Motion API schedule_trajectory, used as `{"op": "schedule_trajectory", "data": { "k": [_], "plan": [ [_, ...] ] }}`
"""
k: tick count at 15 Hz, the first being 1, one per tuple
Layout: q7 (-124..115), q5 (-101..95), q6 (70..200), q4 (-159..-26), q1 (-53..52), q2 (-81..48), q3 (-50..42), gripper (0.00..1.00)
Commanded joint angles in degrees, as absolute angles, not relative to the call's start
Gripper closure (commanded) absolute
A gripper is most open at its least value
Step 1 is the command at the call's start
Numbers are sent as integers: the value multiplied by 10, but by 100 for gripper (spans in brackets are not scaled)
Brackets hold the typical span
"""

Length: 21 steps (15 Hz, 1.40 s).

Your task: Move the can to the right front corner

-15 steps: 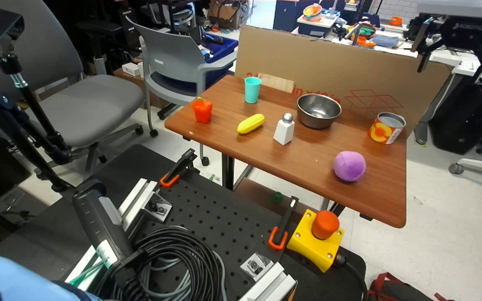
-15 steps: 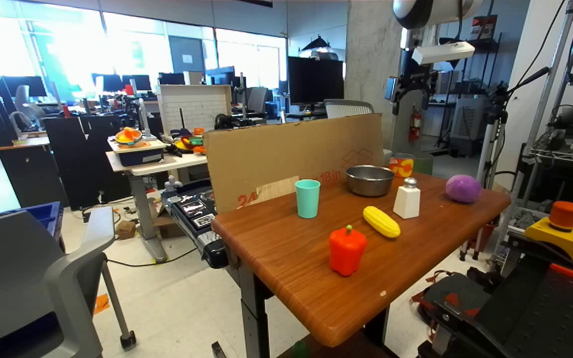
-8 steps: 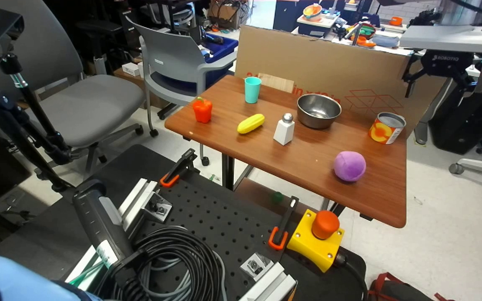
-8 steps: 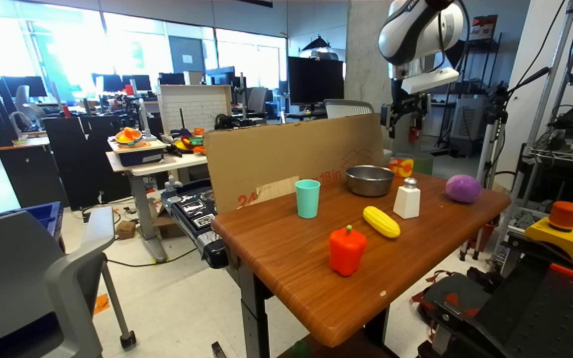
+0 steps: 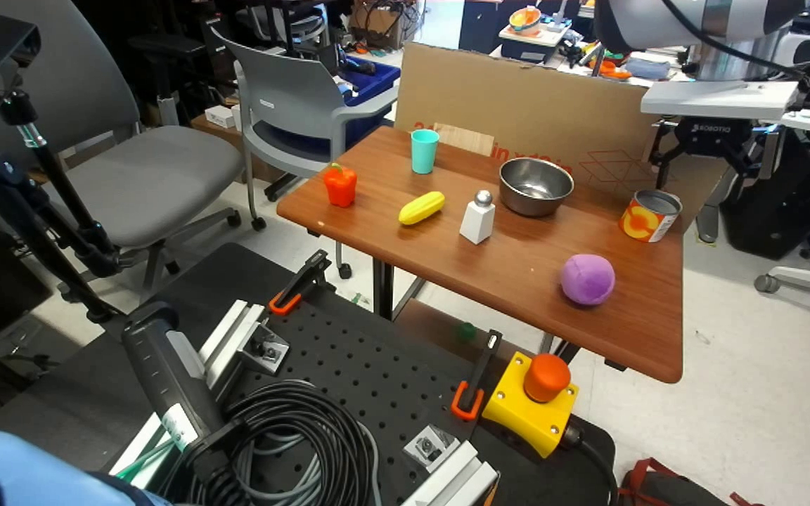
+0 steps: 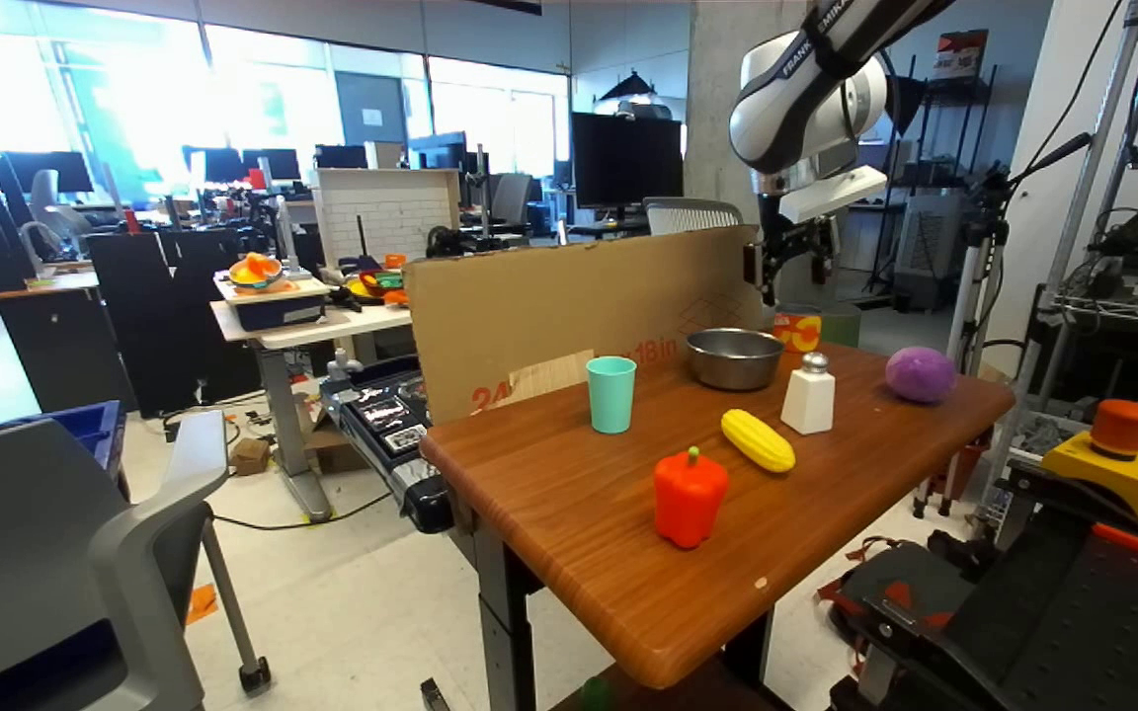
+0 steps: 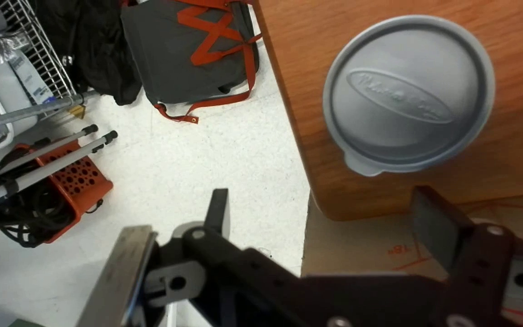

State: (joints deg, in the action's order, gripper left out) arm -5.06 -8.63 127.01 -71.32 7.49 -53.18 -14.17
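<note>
With the gripper (image 7: 325, 213) spread wide and holding nothing, hangs here in mid-air, higher than the can (image 5: 638, 219) and apart from it. Has that orange-sided can standing upright on the brown tabletop (image 5: 517, 277), close to the cardboard sheet (image 5: 503, 98), with its silvery top full in the wrist view! Takes in, across both exterior views, a busy spread on the same tabletop: steel bowl (image 5: 531, 205), purple ball (image 5: 588, 280), white shaker (image 5: 477, 222), yellow oblong thing (image 5: 422, 208), red-orange pepper (image 5: 341, 187) and teal cup (image 5: 424, 153).
</note>
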Motion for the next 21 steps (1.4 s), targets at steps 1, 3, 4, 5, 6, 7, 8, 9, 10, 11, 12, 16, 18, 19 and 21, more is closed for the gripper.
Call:
{"op": "schedule_trajectory", "data": {
  "k": [1,3,4,5,6,7,8,9,10,11,12,16,18,19,21],
  "plan": [
    [-68,-115,1251,-680,64,-561,-149,0],
    [-57,-127,1249,-697,60,-560,-148,0],
    [-56,-134,1245,-708,57,-557,-150,0],
    [-44,-143,1212,-727,54,-548,-151,0],
    [-43,-158,1199,-753,49,-538,-156,0],
    [-48,-175,1187,-777,43,-530,-164,0],
    [-50,-192,1176,-799,38,-523,-170,0],
    [-49,-209,1164,-821,33,-516,-175,0],
    [-47,-225,1150,-837,29,-511,-179,0],
    [-47,-242,1138,-854,24,-506,-182,0],
    [-53,-257,1130,-870,19,-500,-185,0],
    [-57,-304,1119,-929,10,-473,-179,0],
    [-59,-320,1141,-962,6,-449,-172,0],
    [-61,-326,1162,-980,5,-432,-168,0],
    [-66,-328,1213,-1021,6,-384,-158,0]
  ]
}}
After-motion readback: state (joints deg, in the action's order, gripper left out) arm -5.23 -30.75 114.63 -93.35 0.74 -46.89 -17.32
